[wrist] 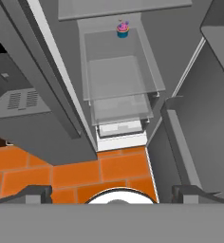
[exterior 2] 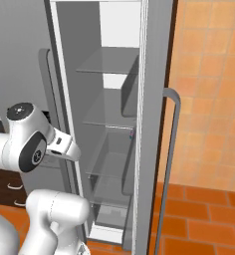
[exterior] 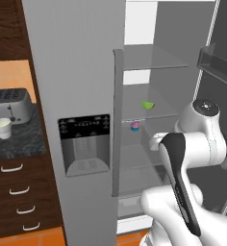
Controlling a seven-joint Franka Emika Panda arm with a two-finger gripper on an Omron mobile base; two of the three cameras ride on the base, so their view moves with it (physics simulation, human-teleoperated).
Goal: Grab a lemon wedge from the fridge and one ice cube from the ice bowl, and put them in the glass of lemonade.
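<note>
Fridge (exterior: 77, 72) stands with its right door swung wide, so we see open room before four glass shelves. One lemon wedge (exterior: 147, 104) lies on the second shelf from the top, one pink-and-blue cupcake (exterior: 135, 126) just below on the next. We see our gripper (wrist: 112, 192) spread wide, holding nothing, over orange floor. One glass of lemonade (exterior: 3, 128) sits far left by one toaster (exterior: 9, 105). We read no lettering.

Kitchen fittings and a small treat, apart from the job at hand

A pink-and-blue cupcake (exterior: 135, 126) sits on a glass shelf (wrist: 118, 90); a steel toaster (exterior: 9, 105) stands on the dark speckled counter (exterior: 24, 141) above brown drawers (exterior: 19, 202) with white handles, over an orange tiled floor (exterior 2: 204, 214).
</note>
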